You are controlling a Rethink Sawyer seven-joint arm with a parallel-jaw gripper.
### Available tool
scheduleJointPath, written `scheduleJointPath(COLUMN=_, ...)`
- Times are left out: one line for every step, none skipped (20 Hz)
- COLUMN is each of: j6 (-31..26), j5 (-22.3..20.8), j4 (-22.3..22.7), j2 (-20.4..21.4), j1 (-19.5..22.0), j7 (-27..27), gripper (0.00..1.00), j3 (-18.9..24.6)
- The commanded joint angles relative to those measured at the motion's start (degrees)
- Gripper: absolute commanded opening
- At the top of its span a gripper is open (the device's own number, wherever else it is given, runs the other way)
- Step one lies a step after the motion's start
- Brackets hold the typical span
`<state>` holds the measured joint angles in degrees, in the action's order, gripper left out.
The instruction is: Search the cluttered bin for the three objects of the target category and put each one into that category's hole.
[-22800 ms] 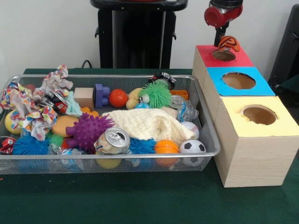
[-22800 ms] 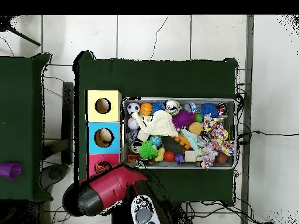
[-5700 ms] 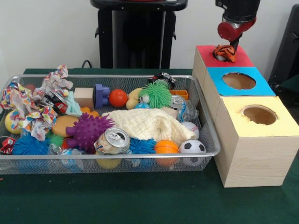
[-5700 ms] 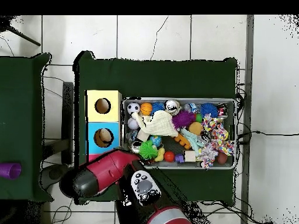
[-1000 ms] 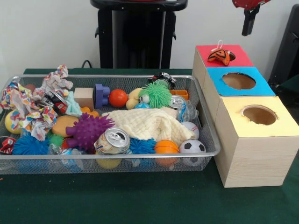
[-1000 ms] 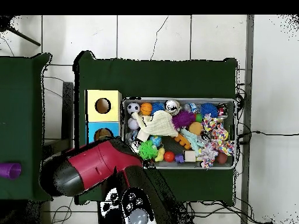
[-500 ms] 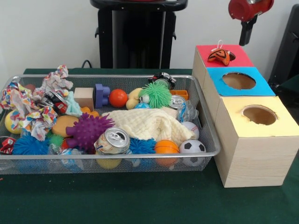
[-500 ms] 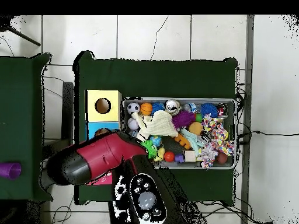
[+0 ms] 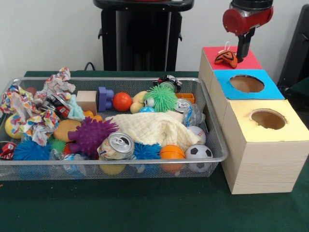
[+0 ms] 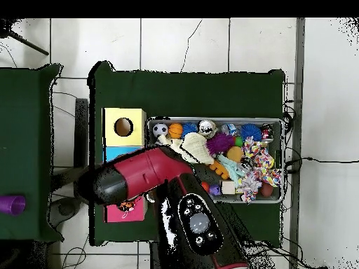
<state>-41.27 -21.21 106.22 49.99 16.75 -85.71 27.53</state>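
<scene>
A robotics lab or test room is indicated. A green-clothed table (image 9: 145, 212) is set on a white tiled floor (image 10: 182, 45), with loose cables (image 10: 308, 162) trailed across it. A black robot pedestal (image 9: 142, 36) is seen against a bare white wall (image 9: 48, 34). A wire-mesh bin (image 9: 212, 145) of toys and colour-topped sorting boxes (image 9: 263, 159) are staged like an experiment.

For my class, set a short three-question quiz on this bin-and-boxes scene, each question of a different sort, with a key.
1. True or false: the orange-and-black striped plush toy lies on the red-topped box.
2. What sits right of the silver drink can along the wire bin's near edge? A) blue spiky ball B) wooden cube C) purple block
3. Fill in: the box nearest the camera has a ___ top.

Key: 1 true; 2 A; 3 yellow.
</scene>
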Motion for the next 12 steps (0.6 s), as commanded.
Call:
scheduleJointPath(j6=-10.39, j5=-2.9, j4=-6.79, j2=-3.04, j1=4.0, j7=11.29, gripper=0.0, j3=3.36)
scheduleJointPath(j6=-11.37, j5=-3.12, j4=-7.83, j2=-3.45, j1=4.05, j7=11.87, gripper=0.0, j3=3.56)
scheduleJointPath(j6=-11.89, j5=-3.34, j4=-8.55, j2=-3.82, j1=4.19, j7=12.37, gripper=0.0, j3=3.83)
scheduleJointPath(j6=-12.08, j5=-3.59, j4=-9.12, j2=-4.19, j1=4.29, j7=12.54, gripper=0.0, j3=4.03)
scheduleJointPath(j6=-12.08, j5=-3.81, j4=-9.4, j2=-4.4, j1=4.46, j7=12.6, gripper=0.0, j3=4.24)
scheduleJointPath(j6=-12.07, j5=-4.03, j4=-9.68, j2=-4.62, j1=4.63, j7=12.66, gripper=0.0, j3=4.45)
scheduleJointPath(j6=-11.89, j5=-4.21, j4=-9.77, j2=-4.8, j1=4.75, j7=12.55, gripper=0.0, j3=4.53)
scheduleJointPath(j6=-11.63, j5=-4.43, j4=-9.72, j2=-5.03, j1=4.86, j7=12.32, gripper=0.0, j3=4.63)
scheduleJointPath(j6=-11.01, j5=-4.63, j4=-9.09, j2=-5.11, j1=4.93, j7=11.7, gripper=0.0, j3=4.55)
scheduleJointPath(j6=-8.96, j5=-4.8, j4=-7.34, j2=-4.92, j1=5.18, j7=10.5, gripper=0.0, j3=4.4)
scheduleJointPath(j6=-6.91, j5=-4.98, j4=-5.59, j2=-4.72, j1=5.43, j7=9.31, gripper=0.0, j3=4.25)
scheduleJointPath(j6=-4.87, j5=-5.15, j4=-3.83, j2=-4.52, j1=5.68, j7=8.11, gripper=0.0, j3=4.1)
